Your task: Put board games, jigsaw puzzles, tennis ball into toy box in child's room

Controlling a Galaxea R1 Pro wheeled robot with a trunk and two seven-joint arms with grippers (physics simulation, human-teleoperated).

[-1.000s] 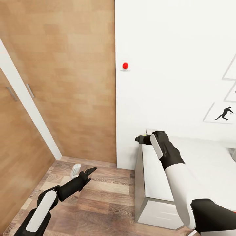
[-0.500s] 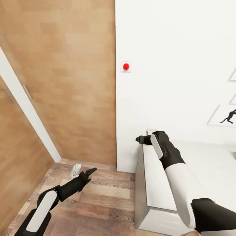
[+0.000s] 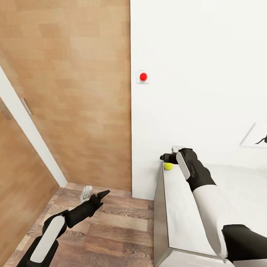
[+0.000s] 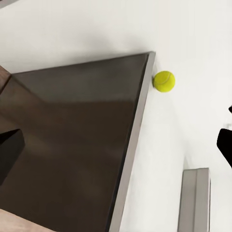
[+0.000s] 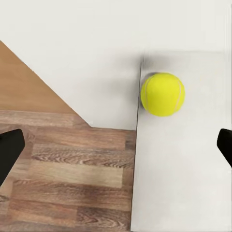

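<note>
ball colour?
Yellow-green tennis ball with a pale seam, clearest in the right wrist view.

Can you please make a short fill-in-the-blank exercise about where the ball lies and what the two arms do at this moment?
1. The tennis ball lies at the table's far ____, by the wall.
2. The colour of the ball is ____.
3. The right gripper is ____, with the ball not between its fingers.
4. The left gripper hangs over the wooden ____.

Missing words: corner; yellow-green; open; floor

The long pale grey-topped table (image 3: 178, 207) with a dark grey side carries a small yellow-green tennis ball (image 3: 168, 166) at its far corner, near the white wall.
</note>
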